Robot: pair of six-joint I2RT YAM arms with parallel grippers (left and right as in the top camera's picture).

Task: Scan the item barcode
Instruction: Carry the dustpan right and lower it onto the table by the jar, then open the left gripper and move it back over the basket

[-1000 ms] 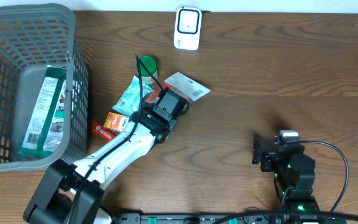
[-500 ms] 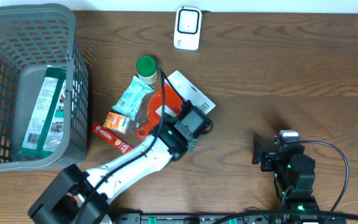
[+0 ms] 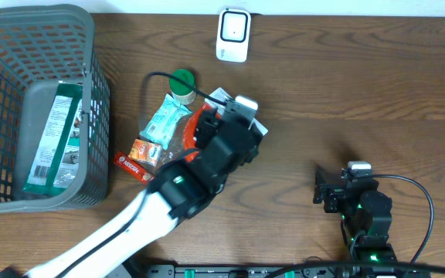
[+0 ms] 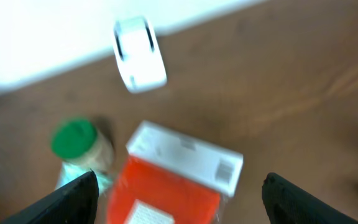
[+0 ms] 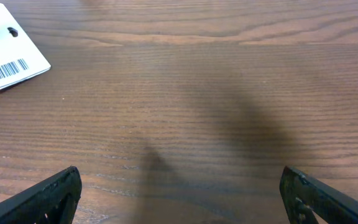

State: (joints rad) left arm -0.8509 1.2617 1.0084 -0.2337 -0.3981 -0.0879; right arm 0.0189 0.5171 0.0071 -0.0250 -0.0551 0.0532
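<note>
Hovering with its jaws spread wide and nothing between them, the left gripper (image 4: 180, 198) stands above a red hang-tab package (image 4: 157, 190). The package lies flat on the wooden table (image 3: 361, 100), just beside a green-lidded jar (image 3: 181, 81) and a teal packet (image 3: 163, 120). Its white header card (image 4: 188, 155) points toward the barcode scanner (image 3: 233, 35), which sits apart at the table's far edge; the barcode (image 5: 9, 68) lies face-up on the card. The right gripper (image 5: 182, 193) is likewise wide open and empty, low over bare table well to the right. A grey basket (image 3: 6, 69) at far left holds one flat packet (image 3: 52, 139). Step in hand, as judged: positioning for a pick, the scan itself not yet done. The next move likely calls for lowering the left jaws, closing on the package's edges without covering the barcode, then presenting that code to the scanner's face.
</note>
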